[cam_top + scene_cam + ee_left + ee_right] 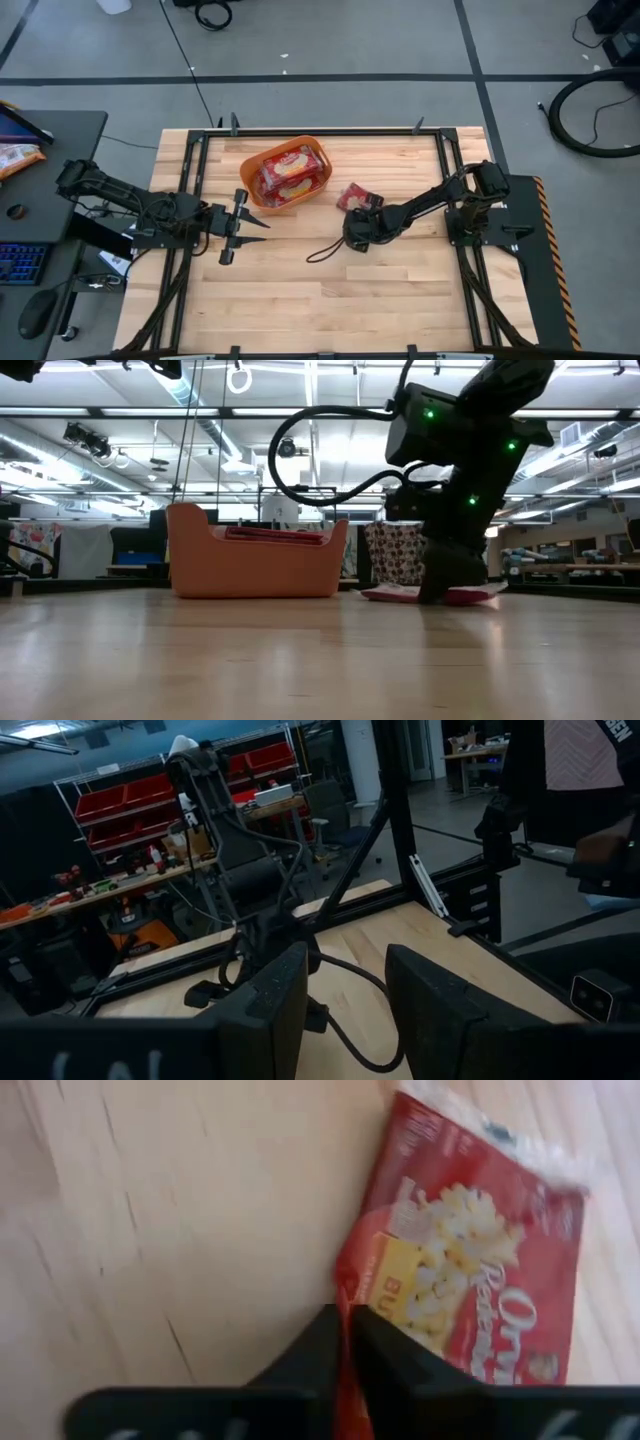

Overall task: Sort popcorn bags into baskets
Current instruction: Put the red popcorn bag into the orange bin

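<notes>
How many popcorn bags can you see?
3, maybe more hidden: two side by side in the orange basket, popcorn bags, and one popcorn bag on the table, pinched at its edge by the right end effector.

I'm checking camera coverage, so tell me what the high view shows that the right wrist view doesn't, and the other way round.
Only the high view shows the orange basket with popcorn bags inside, the left gripper with open jaws waiting beside it, and the whole table. Only the right wrist view shows the printed popcorn picture on the loose popcorn bag and the right gripper with jaws pinching that bag's edge. Both show that bag lying flat on the wood near the right gripper.
</notes>
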`<state>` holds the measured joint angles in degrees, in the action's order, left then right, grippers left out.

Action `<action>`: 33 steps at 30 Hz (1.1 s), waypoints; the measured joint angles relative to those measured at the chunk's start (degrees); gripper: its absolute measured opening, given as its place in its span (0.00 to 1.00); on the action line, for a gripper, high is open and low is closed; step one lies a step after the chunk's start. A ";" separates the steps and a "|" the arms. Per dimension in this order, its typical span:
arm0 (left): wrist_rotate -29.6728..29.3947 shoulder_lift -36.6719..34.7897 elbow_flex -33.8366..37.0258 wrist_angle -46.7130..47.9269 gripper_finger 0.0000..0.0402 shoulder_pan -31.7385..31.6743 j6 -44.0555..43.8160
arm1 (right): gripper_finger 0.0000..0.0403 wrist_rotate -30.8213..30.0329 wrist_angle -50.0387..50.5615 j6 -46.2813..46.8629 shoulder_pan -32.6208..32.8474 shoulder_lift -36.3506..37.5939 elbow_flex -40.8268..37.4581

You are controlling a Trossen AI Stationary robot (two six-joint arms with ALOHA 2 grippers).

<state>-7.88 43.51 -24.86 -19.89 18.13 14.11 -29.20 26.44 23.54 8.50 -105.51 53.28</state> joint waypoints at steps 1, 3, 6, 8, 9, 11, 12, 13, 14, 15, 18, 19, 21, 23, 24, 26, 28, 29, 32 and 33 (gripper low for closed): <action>0.00 -0.01 0.00 -0.01 0.35 0.00 0.00 | 0.06 -0.07 0.29 -0.62 0.18 -0.02 0.01; 0.00 -0.02 0.00 0.00 0.35 -0.01 -0.01 | 0.02 -0.76 1.29 -2.23 0.74 -0.13 0.32; 0.00 -0.01 0.00 0.01 0.35 0.00 0.00 | 0.03 -3.49 4.84 -2.93 2.13 -0.52 2.33; 0.00 -0.01 0.00 0.00 0.35 0.00 0.00 | 0.02 -5.38 9.53 -3.74 3.17 -0.66 4.40; 0.00 0.00 0.00 0.02 0.35 -0.01 0.00 | 0.02 -6.63 10.94 -4.10 3.67 -0.66 5.73; 0.00 -0.02 0.00 -0.01 0.35 0.00 0.01 | 0.01 -8.98 13.23 -4.26 4.61 -0.58 8.18; 0.00 -0.01 0.00 0.02 0.35 -0.01 0.02 | 0.01 -9.86 14.85 -4.25 4.98 -0.57 9.24; 0.00 -0.02 0.00 0.01 0.35 0.00 0.02 | 0.01 -10.39 16.33 -4.27 5.32 -0.58 10.16; 0.00 -0.02 0.00 -0.01 0.35 0.00 0.02 | 0.01 -10.91 17.40 -4.29 5.70 -0.58 11.22; 0.00 -0.02 0.00 -0.01 0.35 0.00 0.02 | 0.01 -11.89 18.23 -4.24 6.06 -0.56 12.31; 0.00 0.00 0.00 -0.01 0.35 0.00 0.02 | 0.01 -14.75 21.10 -4.23 7.10 -0.49 14.82; 0.00 -0.01 0.00 0.02 0.35 -0.01 0.02 | 0.01 -15.37 21.46 -4.23 7.28 -0.49 15.34; 0.00 -0.01 0.00 0.02 0.35 0.00 0.02 | 0.01 -15.78 21.12 -4.23 7.55 -0.47 16.00; 0.00 -0.02 0.00 0.01 0.35 0.00 0.00 | 0.01 -15.81 21.25 -4.23 7.77 -0.44 16.06; 0.00 -0.02 0.00 -0.01 0.35 0.00 0.02 | 0.01 -15.84 21.47 -4.23 7.93 -0.44 16.06; 0.00 -0.02 0.00 -0.01 0.35 0.00 0.02 | 0.01 -16.76 21.78 -4.23 8.31 -0.44 16.06; 0.00 -0.02 0.00 -0.01 0.35 -0.01 0.02 | 0.00 -18.44 22.19 -4.24 8.70 -0.44 16.06; 0.00 -0.02 0.00 -0.01 0.35 0.00 0.02 | 0.00 -19.31 22.42 -4.34 8.90 -0.44 16.06; 0.00 -0.02 0.00 -0.01 0.35 0.00 0.02 | 0.00 -21.03 22.68 -5.17 9.26 -0.38 16.07; 0.00 -0.01 0.00 -0.01 0.35 0.00 0.02 | 0.00 -21.47 22.70 -5.28 9.35 -0.38 16.15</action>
<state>-7.88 43.49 -24.86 -19.90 18.13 14.13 -50.68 49.15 18.26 17.85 -105.89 69.43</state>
